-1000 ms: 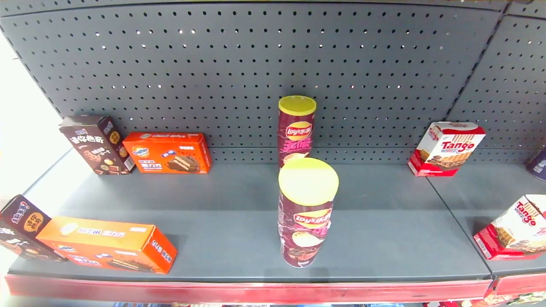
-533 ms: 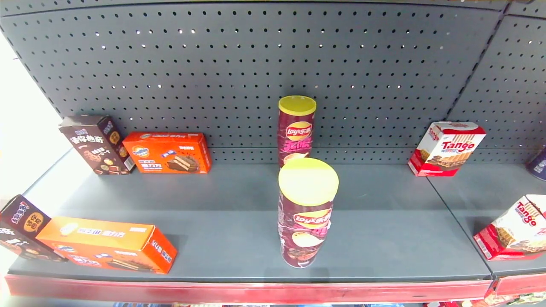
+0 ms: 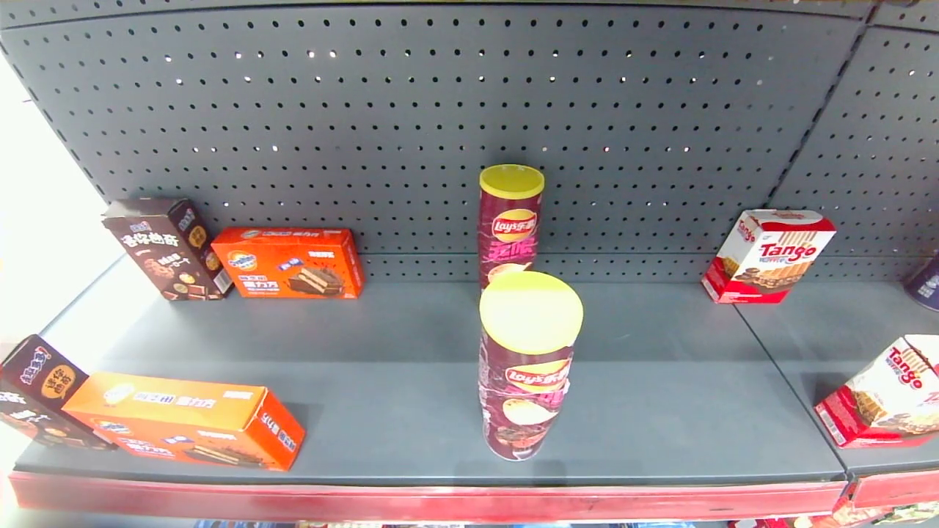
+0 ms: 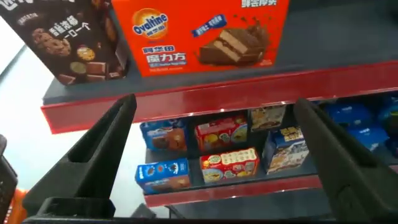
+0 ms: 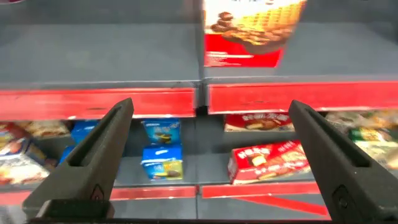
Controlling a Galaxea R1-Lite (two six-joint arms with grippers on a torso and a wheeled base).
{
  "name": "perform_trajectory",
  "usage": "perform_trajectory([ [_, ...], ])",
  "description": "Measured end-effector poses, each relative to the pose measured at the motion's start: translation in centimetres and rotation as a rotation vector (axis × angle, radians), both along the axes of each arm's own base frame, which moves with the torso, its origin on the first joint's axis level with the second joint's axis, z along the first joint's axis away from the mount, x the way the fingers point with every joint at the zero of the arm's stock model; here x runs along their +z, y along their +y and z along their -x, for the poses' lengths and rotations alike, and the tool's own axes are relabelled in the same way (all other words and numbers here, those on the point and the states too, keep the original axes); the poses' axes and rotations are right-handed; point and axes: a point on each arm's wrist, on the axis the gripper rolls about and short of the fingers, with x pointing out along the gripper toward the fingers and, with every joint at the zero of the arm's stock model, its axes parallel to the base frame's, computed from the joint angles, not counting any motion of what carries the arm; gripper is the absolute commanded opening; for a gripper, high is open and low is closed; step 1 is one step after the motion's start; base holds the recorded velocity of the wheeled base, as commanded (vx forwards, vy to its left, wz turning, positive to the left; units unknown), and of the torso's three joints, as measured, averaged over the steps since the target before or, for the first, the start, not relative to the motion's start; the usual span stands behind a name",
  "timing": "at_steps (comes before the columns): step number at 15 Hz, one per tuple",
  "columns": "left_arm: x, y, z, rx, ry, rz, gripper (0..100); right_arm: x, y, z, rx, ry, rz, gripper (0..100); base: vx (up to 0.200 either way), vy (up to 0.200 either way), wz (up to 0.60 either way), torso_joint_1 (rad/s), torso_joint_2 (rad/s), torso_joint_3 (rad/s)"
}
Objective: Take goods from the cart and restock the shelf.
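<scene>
The grey shelf (image 3: 411, 345) carries two maroon chip cans with yellow lids, one near the front (image 3: 527, 363) and one at the back (image 3: 510, 220). Orange wafer boxes lie at the back left (image 3: 288, 262) and front left (image 3: 187, 419). My left gripper (image 4: 214, 102) is open and holds nothing. It hangs before the shelf's red front edge (image 4: 205, 99), below an orange box (image 4: 199, 34) and a dark cookie box (image 4: 68, 40). My right gripper (image 5: 211, 104) is also open with nothing in it, facing the red edge (image 5: 261, 96) under a red and white wafer box (image 5: 252, 31).
Dark cookie boxes stand at the back left (image 3: 163, 247) and front left (image 3: 37, 389). Red and white wafer boxes sit at the right (image 3: 769, 254) (image 3: 884, 403). A perforated back panel (image 3: 411, 125) closes the shelf. A lower shelf holds small boxes (image 4: 227, 165) (image 5: 161, 162).
</scene>
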Motion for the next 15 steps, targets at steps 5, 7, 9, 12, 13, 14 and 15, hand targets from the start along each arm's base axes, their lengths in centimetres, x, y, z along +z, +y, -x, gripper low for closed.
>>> perform_trajectory([
  [5, -0.08, 0.1, -0.02, 0.045, 0.001, -0.003, 100, -0.09, 0.0, 0.01, 0.001, 0.003, 0.001, 100, 0.0, 0.0, 0.0, 0.0, 0.0, 0.0],
  [7, -0.1, -0.03, -0.01, -0.011, 0.002, -0.002, 100, -0.04, 0.0, 0.02, 0.001, 0.0, 0.001, 100, 0.0, 0.0, 0.0, 0.0, 0.0, 0.0],
  [9, -0.11, -0.08, 0.01, -0.037, 0.006, -0.002, 100, -0.03, 0.0, 0.01, 0.002, -0.002, 0.0, 100, 0.0, 0.0, 0.0, 0.0, 0.0, 0.0],
  [12, -0.1, -0.07, 0.01, -0.035, 0.006, 0.007, 100, -0.06, 0.0, 0.01, 0.002, -0.001, 0.0, 100, 0.0, 0.0, 0.0, 0.0, 0.0, 0.0],
  [13, -0.1, -0.07, 0.0, -0.032, 0.006, 0.01, 100, -0.06, 0.01, 0.01, 0.007, -0.001, 0.001, 100, 0.0, 0.0, 0.0, 0.0, 0.0, 0.0],
  [14, -0.11, -0.07, 0.0, -0.03, 0.006, 0.011, 100, -0.06, 0.02, 0.01, 0.008, -0.002, 0.002, 100, 0.0, 0.0, 0.0, 0.0, 0.0, 0.0],
  [15, -0.12, -0.07, -0.01, -0.031, 0.006, 0.011, 100, -0.06, 0.02, 0.01, 0.008, -0.002, 0.002, 100, 0.0, 0.0, 0.0, 0.0, 0.0, 0.0],
])
